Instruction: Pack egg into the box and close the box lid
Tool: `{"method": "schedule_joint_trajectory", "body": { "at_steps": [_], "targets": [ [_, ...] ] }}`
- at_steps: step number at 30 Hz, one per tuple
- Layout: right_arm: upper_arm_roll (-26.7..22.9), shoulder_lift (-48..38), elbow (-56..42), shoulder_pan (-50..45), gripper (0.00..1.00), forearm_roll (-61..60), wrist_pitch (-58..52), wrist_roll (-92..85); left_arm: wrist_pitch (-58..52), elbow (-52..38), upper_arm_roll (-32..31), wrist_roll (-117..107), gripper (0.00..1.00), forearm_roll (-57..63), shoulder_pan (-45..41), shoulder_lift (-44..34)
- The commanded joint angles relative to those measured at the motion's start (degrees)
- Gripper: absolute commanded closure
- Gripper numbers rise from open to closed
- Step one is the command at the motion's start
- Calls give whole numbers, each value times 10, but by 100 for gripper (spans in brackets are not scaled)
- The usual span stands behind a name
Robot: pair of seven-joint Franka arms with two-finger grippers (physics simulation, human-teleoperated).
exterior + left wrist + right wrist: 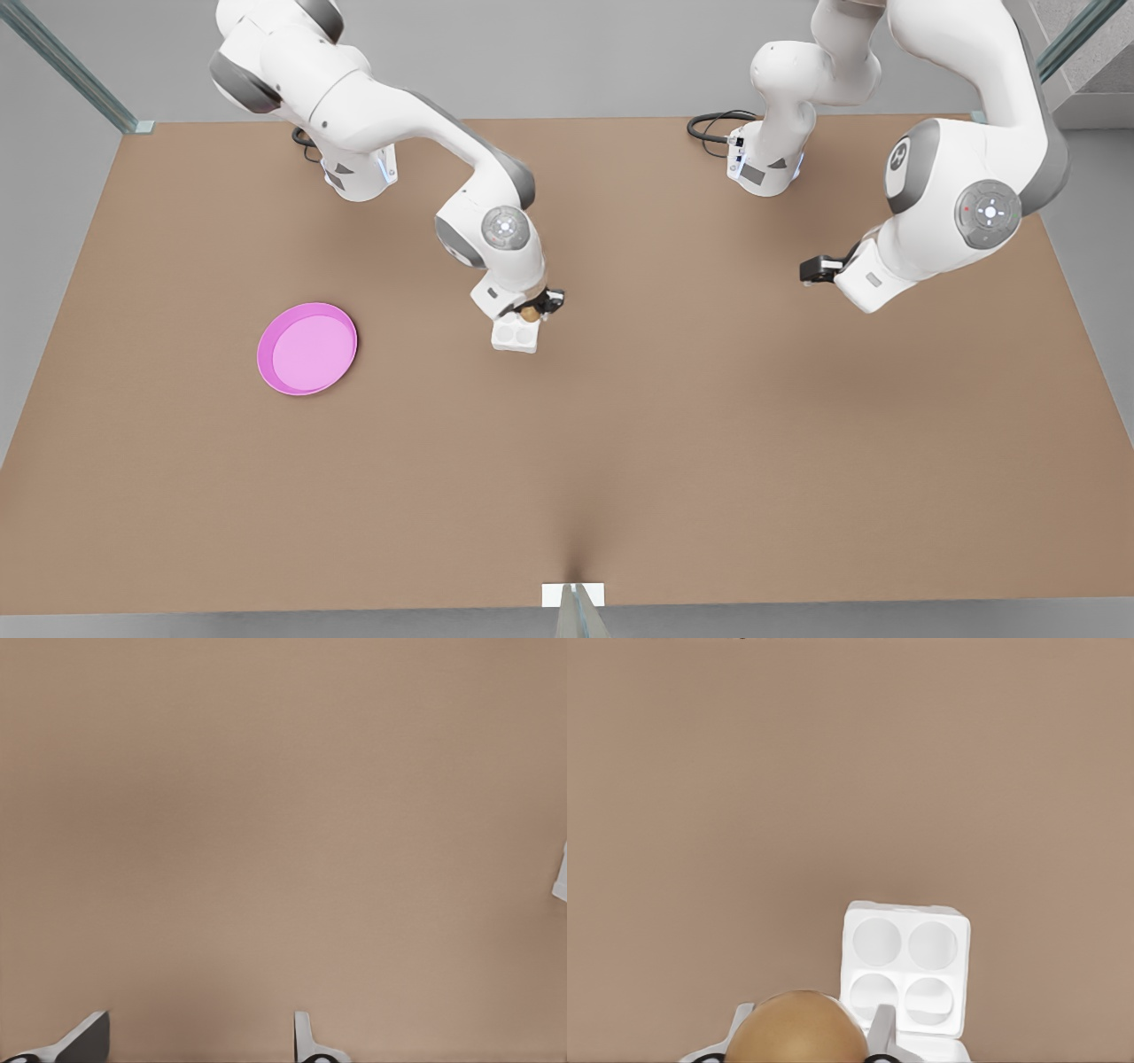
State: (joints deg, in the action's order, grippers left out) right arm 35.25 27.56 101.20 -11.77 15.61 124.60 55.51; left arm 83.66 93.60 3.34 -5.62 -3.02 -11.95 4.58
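Our right gripper (532,312) pinches the egg (799,1028) just above the box (904,975), whose four empty cups lie slightly aside of it, while our left gripper (199,1041) waits, fingers spread, well apart over the table (709,425).

Egg (530,313) just above box (515,336), plate (307,347) well apart.

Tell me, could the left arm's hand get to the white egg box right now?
Probably yes, though not at once. The left hand hangs open over bare table, well off from the egg box. Nothing lies between them, but the right hand, holding the egg, hovers right over the box.
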Motion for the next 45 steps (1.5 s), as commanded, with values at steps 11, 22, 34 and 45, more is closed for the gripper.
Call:
{"method": "schedule_joint_trajectory", "body": {
  "at_steps": [11, 22, 34, 45],
  "targets": [
    [-4, 38, 45, -2, 79, 34, 56, 6, 1, 19, 1, 0, 0, 0, 1, -1],
    [-2, 61, 60, -12, 0, 65, 56, 7, 0, 33, 1, -1, 0, 0, 1, -2],
    [0, 58, 58, -6, 0, 75, 53, 4, 1, 33, 1, -1, 0, 0, 1, -4],
    [-335, -134, -218, 148, 0, -153, -405, -540, -65, -94, -65, -334, 79, -60, -232, 103]
  ]
}}
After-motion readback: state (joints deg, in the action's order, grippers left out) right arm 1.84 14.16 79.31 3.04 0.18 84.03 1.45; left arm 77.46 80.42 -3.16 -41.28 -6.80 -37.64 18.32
